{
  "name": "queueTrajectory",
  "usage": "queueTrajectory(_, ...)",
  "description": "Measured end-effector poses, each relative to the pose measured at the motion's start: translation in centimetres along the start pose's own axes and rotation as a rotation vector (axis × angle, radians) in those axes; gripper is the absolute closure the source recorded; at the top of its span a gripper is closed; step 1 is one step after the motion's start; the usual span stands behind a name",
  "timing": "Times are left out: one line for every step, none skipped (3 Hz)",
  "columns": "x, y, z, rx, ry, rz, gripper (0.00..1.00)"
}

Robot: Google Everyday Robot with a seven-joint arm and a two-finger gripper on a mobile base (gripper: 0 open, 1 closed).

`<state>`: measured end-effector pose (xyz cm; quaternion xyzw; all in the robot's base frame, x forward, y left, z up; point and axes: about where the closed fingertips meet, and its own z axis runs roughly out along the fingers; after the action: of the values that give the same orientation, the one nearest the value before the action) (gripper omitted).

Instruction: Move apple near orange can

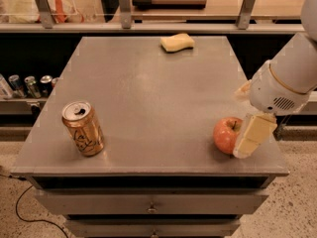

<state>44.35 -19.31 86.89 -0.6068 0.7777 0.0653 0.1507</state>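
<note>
The red-orange apple (226, 134) stands near the front right corner of the grey table (148, 93). The copper-orange can (83, 128) stands upright near the front left corner, far from the apple. My gripper (246, 142) hangs from the white arm (282, 83) at the right edge of the table. It is low and right against the apple's right side. Its cream-coloured part overlaps the apple's right edge.
A pale yellow sponge (177, 42) lies at the far edge of the table. Small silver cans (29, 86) stand on a lower shelf to the left. A counter with rail posts (124, 6) runs behind. Drawers (148, 205) sit below the table front.
</note>
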Motion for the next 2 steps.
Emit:
queueTrajectory(0.24,0.16,0.24,-0.006,-0.006,0.004,0.41)
queueTrajectory(0.18,0.24,0.42,-0.012,-0.008,0.002,0.65)
